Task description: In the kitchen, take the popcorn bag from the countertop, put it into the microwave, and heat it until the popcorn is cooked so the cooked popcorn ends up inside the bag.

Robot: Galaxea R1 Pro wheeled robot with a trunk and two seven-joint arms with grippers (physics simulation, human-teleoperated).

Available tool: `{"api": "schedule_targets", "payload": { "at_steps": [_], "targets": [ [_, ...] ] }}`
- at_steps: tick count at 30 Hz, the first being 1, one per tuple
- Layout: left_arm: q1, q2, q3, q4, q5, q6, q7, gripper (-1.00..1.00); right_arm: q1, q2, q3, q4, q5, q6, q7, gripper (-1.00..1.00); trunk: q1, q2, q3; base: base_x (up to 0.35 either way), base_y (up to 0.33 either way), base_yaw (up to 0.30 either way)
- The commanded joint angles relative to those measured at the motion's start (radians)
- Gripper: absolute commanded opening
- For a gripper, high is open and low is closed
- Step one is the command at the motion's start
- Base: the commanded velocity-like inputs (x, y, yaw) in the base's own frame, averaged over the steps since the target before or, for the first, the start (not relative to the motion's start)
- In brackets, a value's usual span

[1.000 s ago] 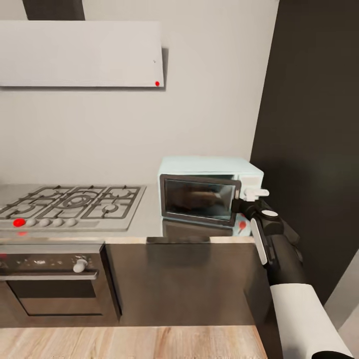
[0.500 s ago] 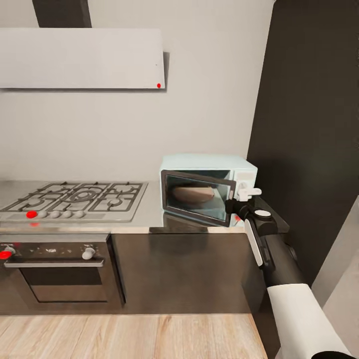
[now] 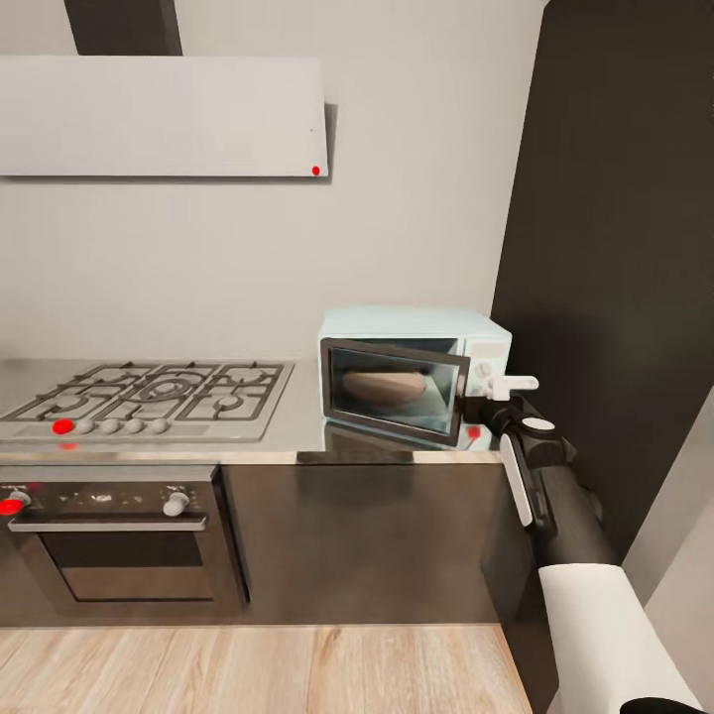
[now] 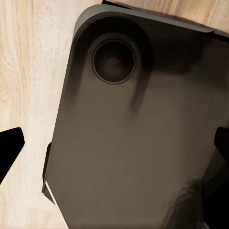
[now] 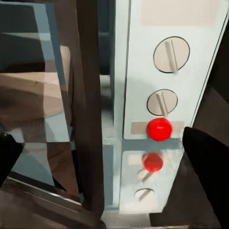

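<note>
Right pincer [image 3: 503,389] released, at the microwave [image 3: 416,372] door's free edge, 3 o'clock of the glass. Popcorn bag [image 3: 382,385] sits inside, probably; glass blurs it. Light, soft paper: grip the rolled rim. Door ajar.

Grey countertop [image 3: 288,436] with gas hob [image 3: 149,397] and pale-blue microwave [image 3: 416,382] (door ajar).

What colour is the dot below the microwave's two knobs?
Red. The dot on the microwave shows best in the right wrist view.
</note>
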Motion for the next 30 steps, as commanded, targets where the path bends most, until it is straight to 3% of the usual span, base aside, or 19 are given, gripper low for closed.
{"api": "schedule_targets", "payload": {
  "at_steps": [1,11,15,24,30],
  "targets": [
    [0.000,0.000,0.006,0.000,0.001,-0.002,0.001,1.00,-0.001,0.001,-0.001,-0.001,0.009,0.005,0.003,1.00,0.000,-0.001,-0.001,0.000,0.000,0.000],
    [0.000,0.000,0.006,0.000,0.001,-0.002,0.001,1.00,-0.001,-0.001,-0.002,-0.003,0.002,0.015,0.016,1.00,0.000,-0.001,-0.001,0.000,0.000,0.000],
    [0.000,0.000,0.006,0.000,0.001,-0.002,0.001,1.00,0.001,-0.002,-0.001,-0.005,0.001,0.022,0.051,1.00,0.000,-0.001,-0.001,0.000,0.000,0.000],
    [0.000,0.000,0.006,0.000,0.001,-0.002,0.001,1.00,0.088,-0.004,-0.002,0.000,0.003,0.030,0.077,1.00,0.000,-0.001,-0.001,0.000,0.000,0.000],
    [0.000,0.000,0.006,0.000,0.001,-0.002,0.001,1.00,0.092,-0.075,-0.004,0.000,0.002,0.028,0.076,1.00,0.000,-0.001,-0.001,0.000,0.000,0.000]
  ]
}}
